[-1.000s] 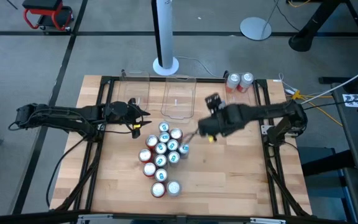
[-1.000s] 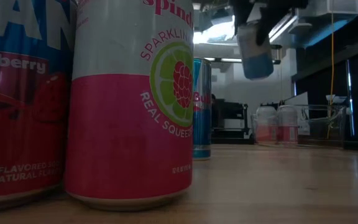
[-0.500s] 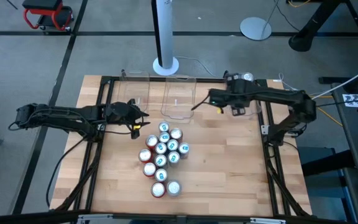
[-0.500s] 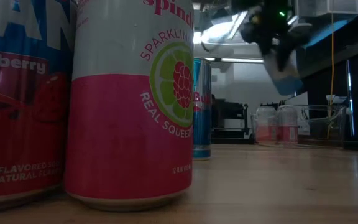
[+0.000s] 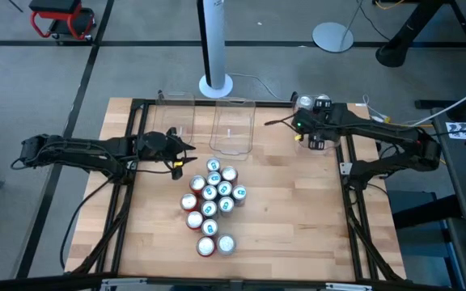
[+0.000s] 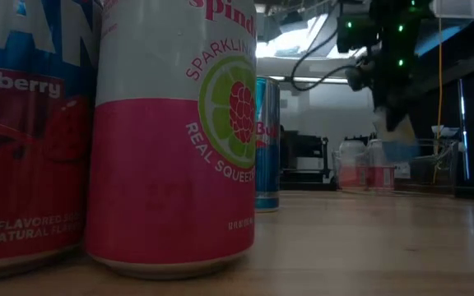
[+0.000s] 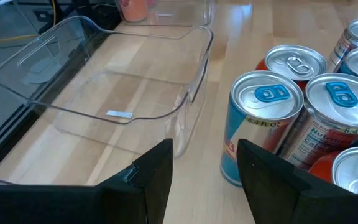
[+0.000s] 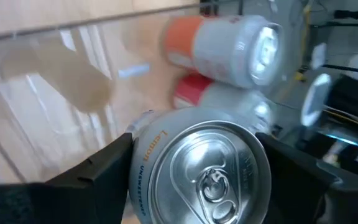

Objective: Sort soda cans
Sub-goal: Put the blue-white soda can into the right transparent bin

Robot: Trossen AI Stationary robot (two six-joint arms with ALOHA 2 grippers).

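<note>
Holding a can (image 8: pixel 201 171) tight in the right gripper (image 5: pixel 315 134) over the far right bin (image 5: pixel 336 123); left gripper (image 7: pixel 204 177) open, empty, beside the cans (image 5: pixel 211 204).

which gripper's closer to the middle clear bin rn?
Left. Left gripper sits just beside the middle clear bin, open; right gripper, shut on a can, is over the right bin.
</note>
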